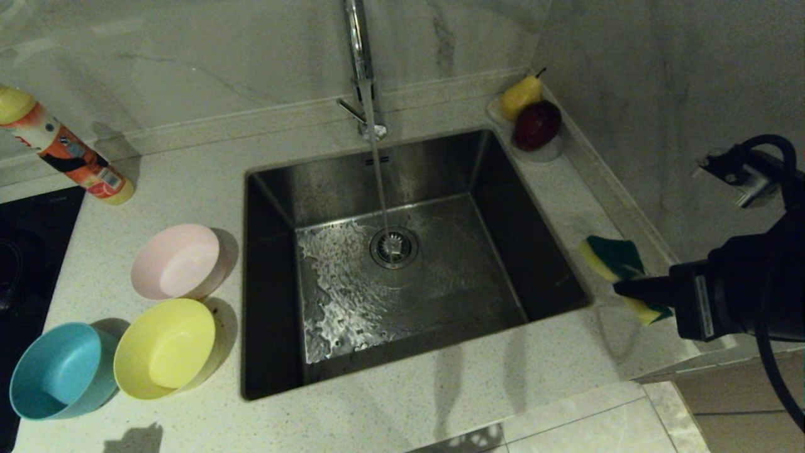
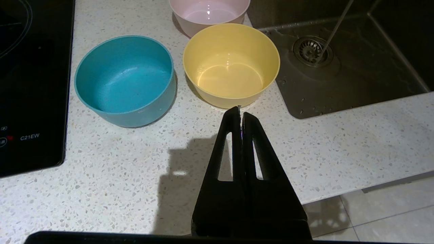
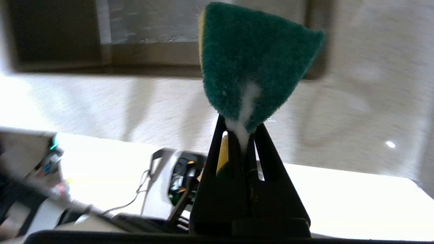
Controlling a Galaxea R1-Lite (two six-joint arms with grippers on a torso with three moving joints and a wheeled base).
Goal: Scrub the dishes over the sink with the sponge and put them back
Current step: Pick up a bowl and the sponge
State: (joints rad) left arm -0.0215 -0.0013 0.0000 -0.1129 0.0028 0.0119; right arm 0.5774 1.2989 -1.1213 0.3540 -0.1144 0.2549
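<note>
The small rectangular sponge (image 3: 254, 61), green scouring face over soft yellow foam, is light and squashy, pinched around its middle in the right gripper's (image 1: 622, 288) closed jaws above the tabletop beside the sink (image 1: 277, 302).

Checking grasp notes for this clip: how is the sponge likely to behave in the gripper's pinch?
Probably soft: the sponge bunches where the shut right gripper pinches it. Likely light, since it stands out from the fingertips without drooping. Its green scouring face looks rough, so slipping seems unlikely, though foam at the pinch could make it slicker.
</note>
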